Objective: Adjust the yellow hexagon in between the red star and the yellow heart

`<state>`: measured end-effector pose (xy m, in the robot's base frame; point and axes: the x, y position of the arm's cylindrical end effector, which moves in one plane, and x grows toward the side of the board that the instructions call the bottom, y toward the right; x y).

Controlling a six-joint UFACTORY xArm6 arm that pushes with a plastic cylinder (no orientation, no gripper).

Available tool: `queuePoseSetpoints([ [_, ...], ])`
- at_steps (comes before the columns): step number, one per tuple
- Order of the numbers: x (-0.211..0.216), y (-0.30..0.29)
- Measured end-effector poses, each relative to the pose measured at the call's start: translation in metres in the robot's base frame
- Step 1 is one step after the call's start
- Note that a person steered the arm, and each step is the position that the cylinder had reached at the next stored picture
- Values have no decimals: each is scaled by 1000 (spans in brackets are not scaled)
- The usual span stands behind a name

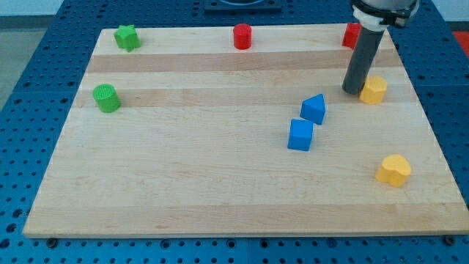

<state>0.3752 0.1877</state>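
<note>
The yellow hexagon point(374, 89) sits near the board's right edge, in the upper part. My tip point(354, 92) stands right against its left side, touching or nearly so. The red star point(352, 34) is at the view's top right, partly hidden behind my rod. The yellow heart point(393, 170) lies lower right, well below the hexagon. The hexagon lies roughly between the star and the heart, closer to the star.
A blue triangular block point(314, 108) and a blue cube point(300, 136) sit left of the hexagon, near the middle right. A red cylinder point(242, 36) is at top centre. A green star point(127, 37) and a green cylinder point(107, 97) are on the left. The wooden board point(183, 183) lies on a blue perforated table.
</note>
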Motion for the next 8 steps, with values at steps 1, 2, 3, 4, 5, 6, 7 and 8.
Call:
queuePoseSetpoints([
  [1,-15,0],
  [2,-33,0],
  [3,-35,12],
  [4,-35,23],
  [5,-35,24],
  [6,-30,24],
  [7,-21,24],
  [8,-15,24],
])
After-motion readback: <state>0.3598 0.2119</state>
